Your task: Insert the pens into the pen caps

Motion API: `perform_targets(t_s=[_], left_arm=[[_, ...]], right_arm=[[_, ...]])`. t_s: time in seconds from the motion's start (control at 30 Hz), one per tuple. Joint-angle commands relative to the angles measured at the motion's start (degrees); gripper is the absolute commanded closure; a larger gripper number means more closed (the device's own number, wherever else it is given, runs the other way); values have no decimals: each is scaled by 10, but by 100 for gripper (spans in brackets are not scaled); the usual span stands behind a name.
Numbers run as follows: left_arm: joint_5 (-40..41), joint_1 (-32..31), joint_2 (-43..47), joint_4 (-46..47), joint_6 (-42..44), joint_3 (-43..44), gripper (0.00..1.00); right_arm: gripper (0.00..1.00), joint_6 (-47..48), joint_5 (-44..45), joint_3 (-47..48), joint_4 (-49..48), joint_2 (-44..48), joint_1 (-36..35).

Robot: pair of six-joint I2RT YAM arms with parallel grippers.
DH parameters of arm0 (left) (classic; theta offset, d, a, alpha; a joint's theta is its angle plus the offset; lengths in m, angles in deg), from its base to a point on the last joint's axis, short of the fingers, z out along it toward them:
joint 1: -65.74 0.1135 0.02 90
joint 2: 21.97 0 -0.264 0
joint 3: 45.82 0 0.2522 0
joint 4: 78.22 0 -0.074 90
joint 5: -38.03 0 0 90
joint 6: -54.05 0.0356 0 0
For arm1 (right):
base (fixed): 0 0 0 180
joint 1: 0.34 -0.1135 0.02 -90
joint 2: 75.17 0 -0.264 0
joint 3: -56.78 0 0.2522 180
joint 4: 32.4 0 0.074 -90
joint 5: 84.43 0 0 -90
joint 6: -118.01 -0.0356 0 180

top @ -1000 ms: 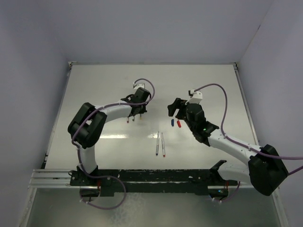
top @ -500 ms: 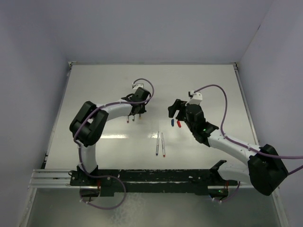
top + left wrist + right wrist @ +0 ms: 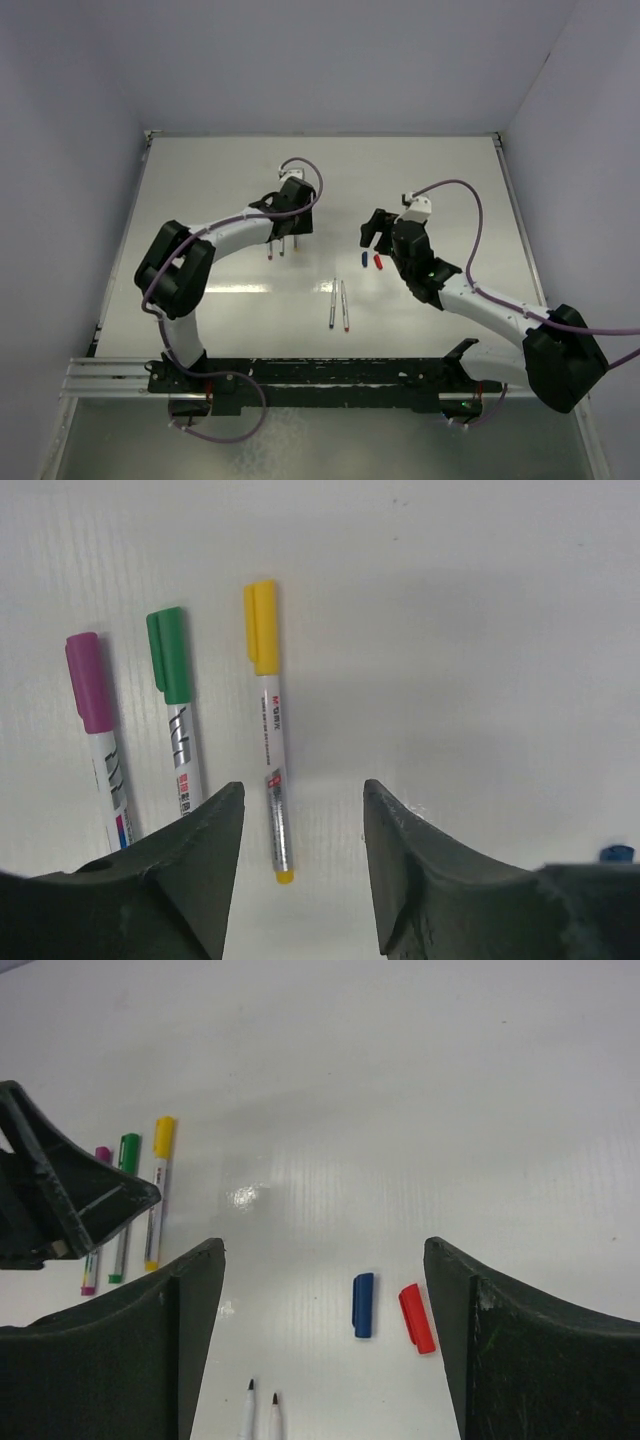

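Three capped pens lie side by side on the table: purple [image 3: 95, 720], green [image 3: 175, 710] and yellow [image 3: 268, 730]. My left gripper [image 3: 300, 790] hovers just above them, open, with nothing between its jaws; the yellow pen's tail lies on the table below the gap. Two uncapped pens [image 3: 332, 305] [image 3: 344, 305] lie parallel at mid-table, their dark tips [image 3: 250, 1390] at the bottom of the right wrist view. A blue cap [image 3: 363, 1305] and a red cap [image 3: 417, 1318] lie loose beside each other. My right gripper [image 3: 325, 1245] stands open over the caps, holding nothing.
The white table [image 3: 200, 180] ends at a raised rim at the back and sides. The left gripper [image 3: 60, 1200] shows at the left edge of the right wrist view, close to the capped pens. A black rail [image 3: 320, 375] with the arm bases runs along the near edge.
My left gripper has gone from shut to open and pulled back a little from the yellow capped pen, which now lies on the table. The right gripper has shifted slightly.
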Motion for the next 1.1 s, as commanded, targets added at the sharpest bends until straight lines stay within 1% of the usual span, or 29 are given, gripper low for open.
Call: perform_targets(t_s=[0.0,0.03,0.13,0.2,0.33,0.4,0.47,0.73,0.83,0.97,1.07], left_arm=[[-46,2,71,19,14,4,35],[-59,1,80,24,14,-5,34],[-86,-11,106,30,17,-30,34],[-85,-27,123,24,23,-46,34],[-65,-84,149,-2,30,-78,34],[-52,-111,157,-16,29,-92,34],[-56,-132,166,-25,25,-108,33],[-87,-180,217,-51,15,-156,33],[-100,-198,217,-57,20,-153,33],[-128,-215,190,-54,31,-140,32],[-132,-221,172,-54,32,-137,32]], right_arm=[[20,-10,49,3,9,7,3],[21,-11,52,3,13,4,3],[24,-16,60,4,26,-7,4],[25,-19,62,7,40,-18,5],[26,-32,65,9,65,-31,8],[27,-37,62,5,70,-32,8],[29,-39,61,1,70,-28,8],[32,-38,69,-8,70,-9,8],[32,-40,63,-6,64,-13,8],[33,-45,57,-2,62,-22,8],[33,-47,55,-2,63,-22,8]])
